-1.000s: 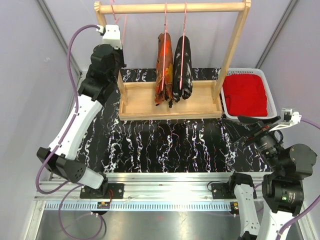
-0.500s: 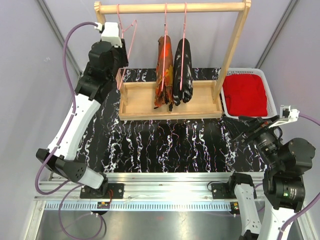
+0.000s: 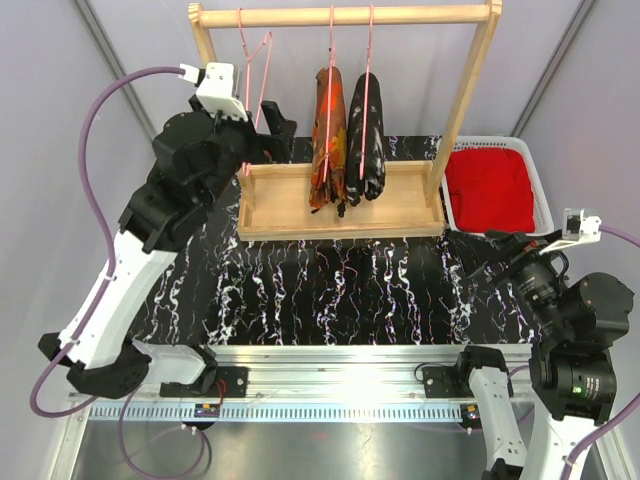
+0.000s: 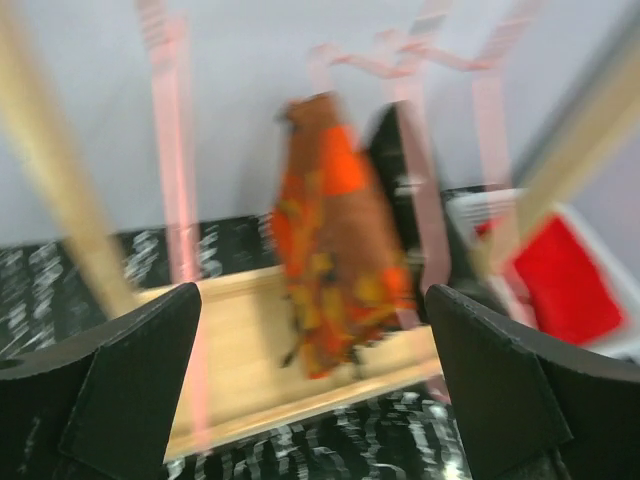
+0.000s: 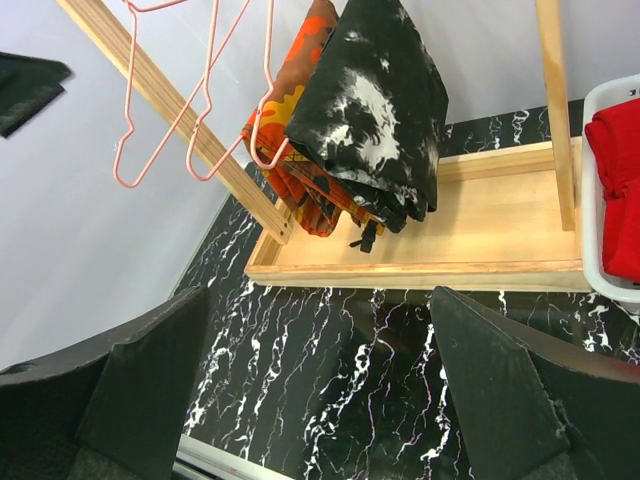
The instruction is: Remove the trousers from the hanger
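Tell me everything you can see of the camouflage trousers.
The camouflage trousers are soft cloth in orange, red and black patches, folded over a pink wire hanger that hooks on the rack's wooden rail. They hang straight down, lower end reaching the wooden tray; contact there is unclear. The black speckled trousers press against them. No gripper touches them.

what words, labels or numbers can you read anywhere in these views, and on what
None: no readable text in any view.
The white marks on the black speckled trousers and on the marbled table top are pattern, not lettering.
The left wrist view is too blurred to show any print.
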`<state>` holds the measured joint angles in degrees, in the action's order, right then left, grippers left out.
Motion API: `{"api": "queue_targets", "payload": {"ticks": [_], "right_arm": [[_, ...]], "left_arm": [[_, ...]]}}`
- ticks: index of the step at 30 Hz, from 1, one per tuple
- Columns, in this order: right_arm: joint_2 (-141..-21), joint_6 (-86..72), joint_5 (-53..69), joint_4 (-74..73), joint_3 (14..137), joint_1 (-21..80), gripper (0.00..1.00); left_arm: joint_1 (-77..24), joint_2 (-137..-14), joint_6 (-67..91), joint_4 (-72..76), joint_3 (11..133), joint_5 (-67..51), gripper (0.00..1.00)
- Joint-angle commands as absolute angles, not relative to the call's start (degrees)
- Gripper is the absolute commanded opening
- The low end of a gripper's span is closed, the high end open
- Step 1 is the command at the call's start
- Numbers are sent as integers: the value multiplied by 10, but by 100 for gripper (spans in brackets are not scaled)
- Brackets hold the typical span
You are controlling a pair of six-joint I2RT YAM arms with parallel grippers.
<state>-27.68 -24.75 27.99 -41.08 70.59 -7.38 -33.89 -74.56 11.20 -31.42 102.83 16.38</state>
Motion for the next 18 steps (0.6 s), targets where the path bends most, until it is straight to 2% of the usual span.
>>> {"api": "queue_targets", "payload": {"ticks": [1,4,13,16,17,18], "right_arm": [[-280,-242,286,-403,714,-69,100],[-273,-250,299,-403,711,-69,99],[-264,-281,323,-395,703,-69,99],[-263,-286,331,-391,706,-69,100],[-262,-287,338,-389,703,-69,99],[-261,-291,342,-382,701,-69,99]], "left_arm": [[-391,-738,112,-310,1069,180,99],[-427,-772,104,-322,1099,199,99],[-446,-935,79,-340,1205,228,97],[-445,-989,60,-357,1245,271,84],[-445,-998,59,-358,1251,279,70],[-444,-1005,59,-357,1256,287,66]]}}
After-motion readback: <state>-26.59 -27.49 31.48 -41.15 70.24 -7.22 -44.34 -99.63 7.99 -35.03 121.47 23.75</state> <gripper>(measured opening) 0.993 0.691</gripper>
